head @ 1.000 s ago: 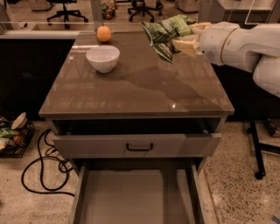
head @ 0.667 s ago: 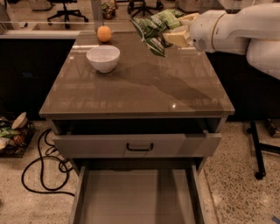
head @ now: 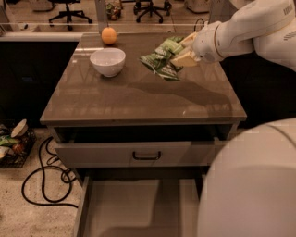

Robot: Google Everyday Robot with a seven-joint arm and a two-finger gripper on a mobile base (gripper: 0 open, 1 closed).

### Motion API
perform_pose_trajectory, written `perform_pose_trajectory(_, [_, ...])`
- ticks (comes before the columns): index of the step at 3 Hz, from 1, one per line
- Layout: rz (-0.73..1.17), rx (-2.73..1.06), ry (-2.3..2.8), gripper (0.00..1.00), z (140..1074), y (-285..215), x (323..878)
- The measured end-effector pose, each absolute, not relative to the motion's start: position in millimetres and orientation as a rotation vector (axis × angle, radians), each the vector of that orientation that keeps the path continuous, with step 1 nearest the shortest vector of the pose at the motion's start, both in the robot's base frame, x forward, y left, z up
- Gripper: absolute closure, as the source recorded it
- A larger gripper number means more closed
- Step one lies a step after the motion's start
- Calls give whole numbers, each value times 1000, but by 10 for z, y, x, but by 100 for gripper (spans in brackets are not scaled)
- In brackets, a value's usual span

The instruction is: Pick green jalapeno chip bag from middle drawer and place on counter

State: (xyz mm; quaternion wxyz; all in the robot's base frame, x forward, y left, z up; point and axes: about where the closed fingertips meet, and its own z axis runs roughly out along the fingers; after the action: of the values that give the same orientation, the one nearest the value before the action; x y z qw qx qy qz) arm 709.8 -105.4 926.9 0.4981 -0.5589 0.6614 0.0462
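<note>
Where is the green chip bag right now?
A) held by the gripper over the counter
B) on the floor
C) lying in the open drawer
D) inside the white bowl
A: the gripper is shut on the green chip bag above the counter.

Speckled light terrazzo floor (head: 27,217), black cable (head: 43,180) looped on it left of the cabinet, basket of clutter (head: 11,148) at the left edge. Rolling office chairs (head: 68,14) at the back, dark panel (head: 23,78) beside the cabinet, warm dim light. Jaws over the far right of the desk (head: 138,97).
</note>
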Motion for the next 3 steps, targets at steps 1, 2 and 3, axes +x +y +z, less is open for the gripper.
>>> perform_pose_trajectory(1, [95, -1385, 1585, 100, 9242, -1039, 7091])
perform_pose_trajectory(2, [82, -1402, 1566, 96, 9256, -1031, 7085])
perform_pose_trajectory(3, [72, -1416, 1549, 79, 9274, -1020, 7079])
